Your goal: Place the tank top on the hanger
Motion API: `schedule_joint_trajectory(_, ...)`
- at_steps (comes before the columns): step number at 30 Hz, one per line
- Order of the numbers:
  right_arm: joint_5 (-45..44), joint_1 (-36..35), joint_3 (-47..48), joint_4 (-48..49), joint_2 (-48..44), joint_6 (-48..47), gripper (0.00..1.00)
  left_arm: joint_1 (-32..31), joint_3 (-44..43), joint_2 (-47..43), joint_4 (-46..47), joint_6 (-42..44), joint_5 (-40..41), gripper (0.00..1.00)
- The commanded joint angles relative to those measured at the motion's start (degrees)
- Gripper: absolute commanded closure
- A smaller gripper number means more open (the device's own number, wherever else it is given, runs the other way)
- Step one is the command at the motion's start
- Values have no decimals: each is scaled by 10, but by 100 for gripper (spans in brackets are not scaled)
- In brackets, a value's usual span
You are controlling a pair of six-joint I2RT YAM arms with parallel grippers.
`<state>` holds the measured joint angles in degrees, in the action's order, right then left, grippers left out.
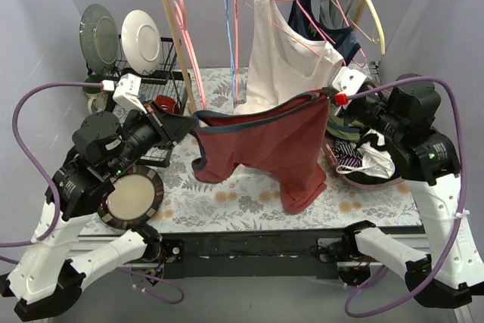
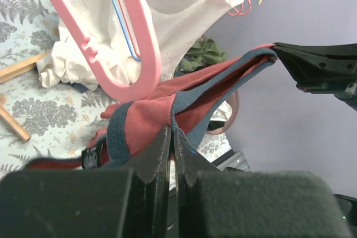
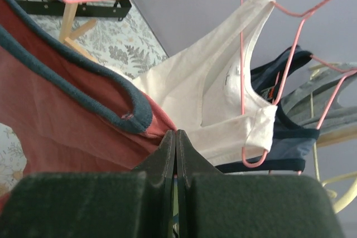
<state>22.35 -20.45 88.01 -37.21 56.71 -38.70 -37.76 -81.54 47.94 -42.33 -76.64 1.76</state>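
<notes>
The rust-red tank top [image 1: 265, 145] with navy trim hangs stretched between my two grippers above the table. My left gripper [image 1: 189, 122] is shut on its left edge; the left wrist view shows the fingertips [image 2: 172, 132] pinching navy trim and red cloth [image 2: 145, 118]. My right gripper [image 1: 330, 96] is shut on the right strap, and the red cloth [image 3: 50, 110] shows in the right wrist view with the jaws [image 3: 176, 134] closed on it. The thin pink wire hanger [image 1: 236, 35] hangs edge-on from the rack rod beside the blue one, behind the top and apart from it.
A wooden clothes rack [image 1: 175, 43] stands at the back with a thick pink plastic hanger [image 1: 181, 28], a blue wire hanger [image 1: 228, 20], a white tank top [image 1: 283, 54] and a navy top [image 1: 340, 32]. A dish rack [image 1: 147, 62] with plates is at left, a basket of clothes [image 1: 367, 160] at right.
</notes>
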Motion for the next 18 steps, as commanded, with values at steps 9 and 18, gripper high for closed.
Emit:
schedule_joint_trajectory(9, -83, 5, -293, 36, -104, -25, 99, 2, 255, -44, 134, -62, -248, 100)
schedule_joint_trajectory(18, -237, 26, -408, 95, -123, -49, 99, -5, 528, 13, 406, -179, -442, 100)
